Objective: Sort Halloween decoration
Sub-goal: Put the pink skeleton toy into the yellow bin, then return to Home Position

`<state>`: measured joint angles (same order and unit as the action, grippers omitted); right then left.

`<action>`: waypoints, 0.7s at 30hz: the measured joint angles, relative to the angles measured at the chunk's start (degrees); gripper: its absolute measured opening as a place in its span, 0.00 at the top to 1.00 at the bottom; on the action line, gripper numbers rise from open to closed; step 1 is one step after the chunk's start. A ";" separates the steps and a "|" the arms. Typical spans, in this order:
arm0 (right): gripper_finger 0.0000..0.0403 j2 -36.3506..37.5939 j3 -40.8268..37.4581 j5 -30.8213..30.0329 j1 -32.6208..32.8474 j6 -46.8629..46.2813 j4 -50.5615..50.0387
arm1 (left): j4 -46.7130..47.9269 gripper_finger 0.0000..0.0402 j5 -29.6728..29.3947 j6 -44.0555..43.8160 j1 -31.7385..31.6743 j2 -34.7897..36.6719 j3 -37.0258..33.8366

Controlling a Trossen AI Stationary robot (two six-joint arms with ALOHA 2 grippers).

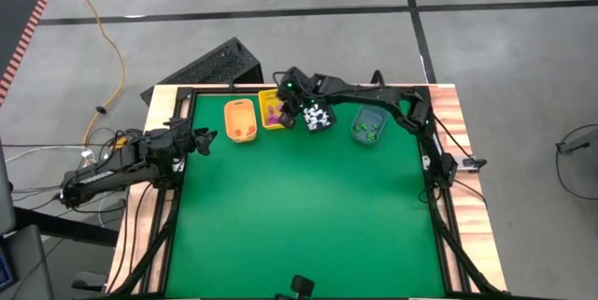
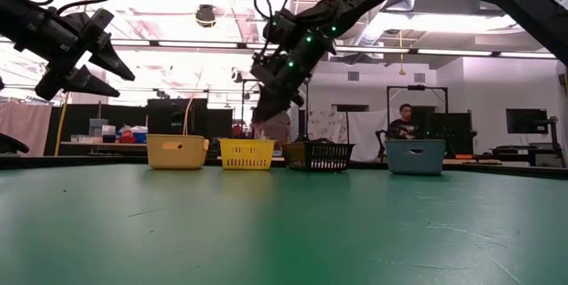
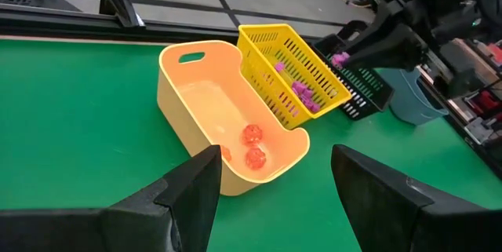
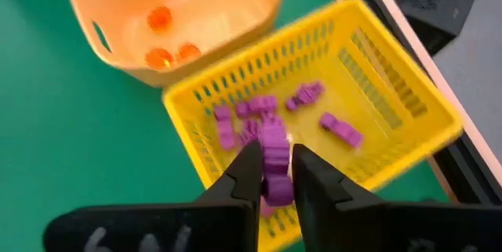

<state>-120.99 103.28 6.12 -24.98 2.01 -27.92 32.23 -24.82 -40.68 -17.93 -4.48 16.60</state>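
Four bins stand in a row by the table's far edge. The orange bin (image 3: 188,95) holds orange trinkets (image 3: 252,147). In the yellow basket (image 4: 392,87) lie purple trinkets (image 4: 255,115). White trinkets (image 1: 320,116) fill the black basket (image 2: 318,155), and green ones (image 1: 369,130) the blue-grey bin (image 2: 415,156). My right gripper (image 4: 274,158) hangs over the yellow basket, opening to release a purple trinket. My left gripper (image 3: 271,181) waits open above the table's left side (image 1: 204,139), pointing at the orange bin. My right gripper is opening with one purple trinket (image 4: 274,175) still between its two fingertips, coming from above and pointing down. The trinket is being released above the yellow basket.
The green mat (image 1: 308,216) spreads bare across the middle and near side. A dark frame rail (image 1: 432,164) runs along the table's edges. A dark keyboard-like slab (image 1: 215,64) lies beyond the far left corner. A person (image 2: 404,123) sits far off in the room.
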 joint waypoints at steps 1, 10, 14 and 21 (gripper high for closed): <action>0.83 -0.24 0.02 -0.17 0.17 0.00 0.77 | 0.00 0.42 0.00 -0.04 0.00 -0.01 0.00; 0.71 -0.65 0.55 -1.61 0.51 0.37 3.60 | 0.44 0.42 0.02 -0.65 0.00 0.01 0.00; 0.69 0.65 3.66 1.09 0.47 0.20 3.55 | 1.23 0.42 0.55 -0.75 0.02 0.01 0.00; 0.69 6.60 9.07 2.32 1.97 2.02 0.71 | 1.80 0.42 0.49 -1.61 0.00 0.01 0.00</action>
<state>-114.39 112.36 8.45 -23.01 4.03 -27.22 34.03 -24.33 -42.29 -17.93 -4.47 16.60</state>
